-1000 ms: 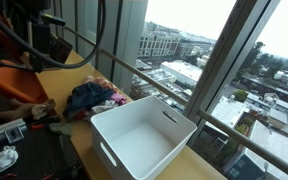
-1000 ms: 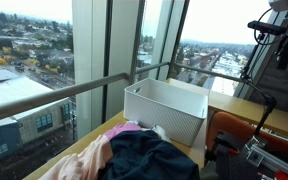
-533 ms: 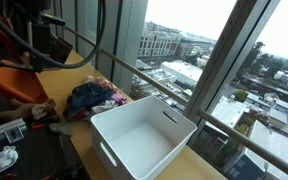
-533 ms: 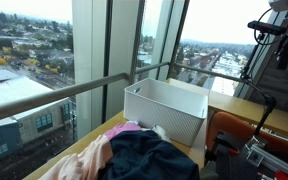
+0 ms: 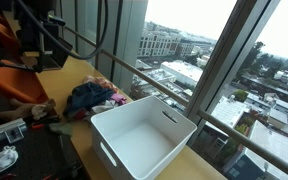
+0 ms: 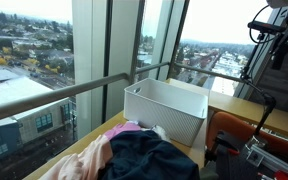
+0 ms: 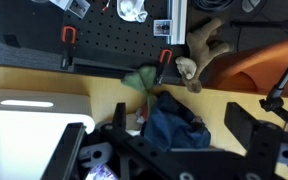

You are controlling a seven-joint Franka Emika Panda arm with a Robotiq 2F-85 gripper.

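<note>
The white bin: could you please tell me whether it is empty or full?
Empty. In an exterior view the bin shows only bare white floor and walls; the clothes lie heaped beside it.

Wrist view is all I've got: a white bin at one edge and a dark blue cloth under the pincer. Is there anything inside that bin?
Observer: No. In one exterior view the white bin is empty, with its floor bare.
Operator: Is the blue cloth lying there alone?
Observer: No. The dark blue cloth is heaped together with a pale pink garment.
Operator: What is past the bin, on its far side?
Observer: A railing runs along tall windows close behind it.
</note>
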